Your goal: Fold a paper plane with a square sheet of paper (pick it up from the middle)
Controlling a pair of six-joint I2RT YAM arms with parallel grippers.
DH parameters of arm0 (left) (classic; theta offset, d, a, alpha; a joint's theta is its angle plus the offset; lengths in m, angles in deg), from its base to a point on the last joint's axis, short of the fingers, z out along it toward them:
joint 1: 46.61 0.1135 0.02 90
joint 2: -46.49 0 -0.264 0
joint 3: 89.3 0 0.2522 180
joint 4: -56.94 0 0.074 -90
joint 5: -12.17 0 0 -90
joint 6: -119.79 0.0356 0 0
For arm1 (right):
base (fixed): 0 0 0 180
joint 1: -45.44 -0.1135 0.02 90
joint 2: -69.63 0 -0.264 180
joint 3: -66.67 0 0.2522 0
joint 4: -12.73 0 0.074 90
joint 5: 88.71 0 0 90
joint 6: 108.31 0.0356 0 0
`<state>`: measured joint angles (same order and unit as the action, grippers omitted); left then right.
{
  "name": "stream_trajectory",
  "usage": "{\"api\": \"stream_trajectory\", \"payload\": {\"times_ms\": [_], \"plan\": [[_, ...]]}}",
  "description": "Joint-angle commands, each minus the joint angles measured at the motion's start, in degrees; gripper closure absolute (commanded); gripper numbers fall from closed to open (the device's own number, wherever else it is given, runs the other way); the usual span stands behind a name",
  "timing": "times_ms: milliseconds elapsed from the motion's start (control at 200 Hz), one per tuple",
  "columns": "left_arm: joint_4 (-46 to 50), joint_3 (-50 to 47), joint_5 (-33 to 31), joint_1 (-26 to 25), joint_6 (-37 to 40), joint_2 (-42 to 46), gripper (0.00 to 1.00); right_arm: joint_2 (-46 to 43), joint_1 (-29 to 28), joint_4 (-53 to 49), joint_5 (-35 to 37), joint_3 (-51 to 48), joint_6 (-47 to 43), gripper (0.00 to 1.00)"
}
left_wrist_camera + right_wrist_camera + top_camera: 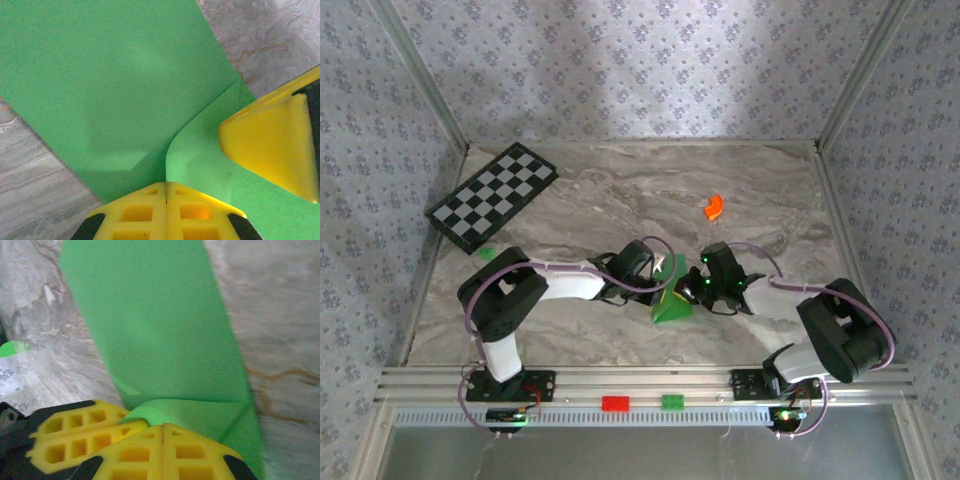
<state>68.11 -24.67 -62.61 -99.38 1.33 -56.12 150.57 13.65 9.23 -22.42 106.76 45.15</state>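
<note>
Both closed tight against the partly folded green paper (672, 305), left pincer (166, 186) and right pincer (163, 427) meet at the middle of the bench (580, 190); checkered board (492, 195) lies far left.

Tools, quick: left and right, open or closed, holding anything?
Left tool: closed, pinching the paper.
Right tool: closed, empty, pressing on the same paper.
</note>
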Motion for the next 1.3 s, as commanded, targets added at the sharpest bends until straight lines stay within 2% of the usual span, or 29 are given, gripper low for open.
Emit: {"api": "stream_trajectory", "payload": {"times_ms": [0, 160, 480, 635, 805, 940, 1000, 1064, 1154, 1294], "plan": [[6.3, -0.9, -0.7, -0.1, 1.0, -2.8, 1.00, 2.1, -1.1, 2.4, -1.4, 1.4, 1.0, 1.00], [6.5, -0.9, -0.9, -0.1, 1.0, -2.5, 1.00, 4.2, -1.5, -0.2, 0.7, -0.3, 0.9, 1.00], [6.7, -0.3, -0.3, -0.1, -0.5, -1.0, 0.99, 4.1, -1.5, 0.6, 2.4, -5.2, 1.1, 1.00], [9.3, 0.9, -0.3, -0.1, -1.8, 1.0, 0.89, 4.0, -1.4, 1.6, 2.3, -6.4, 1.0, 1.00], [12.6, 2.1, -1.0, 0.0, -3.7, 5.1, 0.69, 4.4, -1.5, 1.9, 2.1, -6.6, 0.4, 1.00], [14.4, 2.0, -0.8, 0.2, -5.4, 9.3, 0.63, 4.2, -1.3, 2.4, 2.0, -7.1, 0.2, 1.00], [13.8, 1.4, 0.2, 0.3, -6.6, 11.1, 0.64, 4.2, -1.3, 2.5, 1.7, -7.1, 0.0, 1.00], [12.5, 0.6, 1.6, 0.6, -8.5, 12.7, 0.72, 4.3, -1.3, 2.4, 1.6, -7.0, -0.2, 1.00], [8.9, -0.6, 6.3, 1.2, -11.2, 13.6, 0.85, 4.3, -1.2, 2.3, 1.3, -6.8, -0.4, 1.00], [4.5, -0.2, 15.8, 2.1, -14.2, 10.5, 0.94, 4.0, -0.9, 1.8, 1.2, -6.9, -0.8, 1.00]]}}
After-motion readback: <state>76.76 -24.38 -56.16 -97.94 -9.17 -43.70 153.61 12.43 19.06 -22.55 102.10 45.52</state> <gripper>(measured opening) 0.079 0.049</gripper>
